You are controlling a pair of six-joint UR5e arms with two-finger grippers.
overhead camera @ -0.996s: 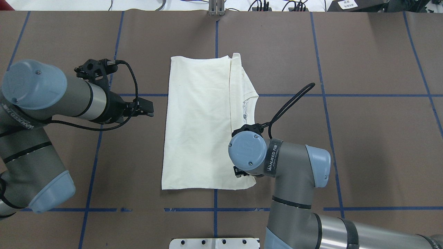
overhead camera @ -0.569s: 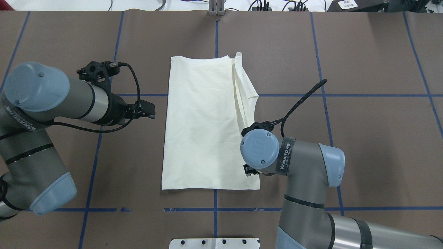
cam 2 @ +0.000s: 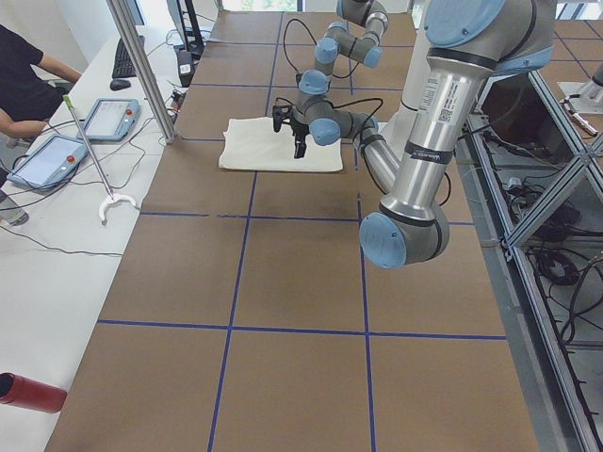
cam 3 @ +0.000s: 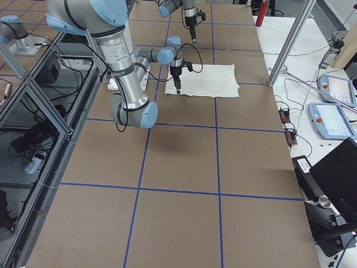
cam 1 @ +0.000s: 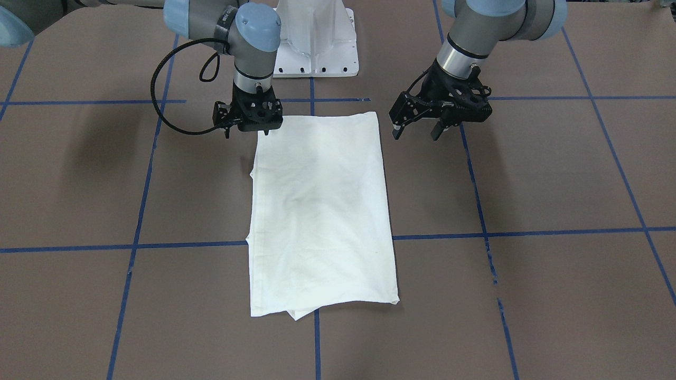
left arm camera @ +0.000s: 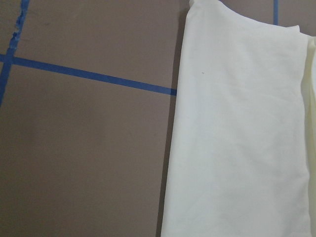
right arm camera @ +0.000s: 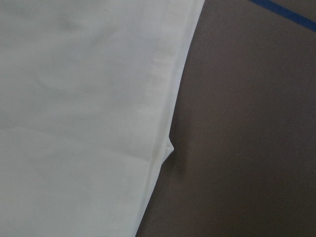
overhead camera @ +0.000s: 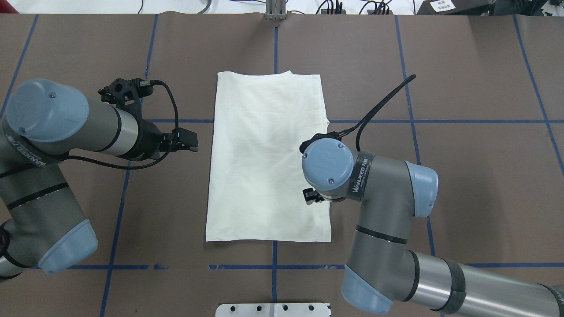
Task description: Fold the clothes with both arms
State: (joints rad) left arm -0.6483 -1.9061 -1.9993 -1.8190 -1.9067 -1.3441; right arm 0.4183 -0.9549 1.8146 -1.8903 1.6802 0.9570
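Note:
The clothes are one cream shirt (overhead camera: 264,158) folded into a long plain rectangle, lying flat at the table's middle (cam 1: 322,211). No print shows. My right gripper (cam 1: 246,132) hovers open over the shirt's long edge on the right arm's side, with nothing between its fingers. In the overhead view its wrist hides it. The right wrist view shows only the shirt's edge (right arm camera: 74,123) on the brown table. My left gripper (cam 1: 416,131) stands open beside the shirt's other long edge, a short gap away (overhead camera: 193,141). The left wrist view shows that edge (left arm camera: 237,138).
Blue tape lines (overhead camera: 440,121) grid the brown table cover. The white pedestal base (cam 1: 317,47) stands at the robot's side of the table. In the left side view a person (cam 2: 28,75) sits by tablets on a white bench, and a red cylinder (cam 2: 28,391) lies near the front.
The raised flap on the shirt's right side now lies flat, making a plain rectangle. My right arm moved outward, then away from the robot. The left arm barely moved.

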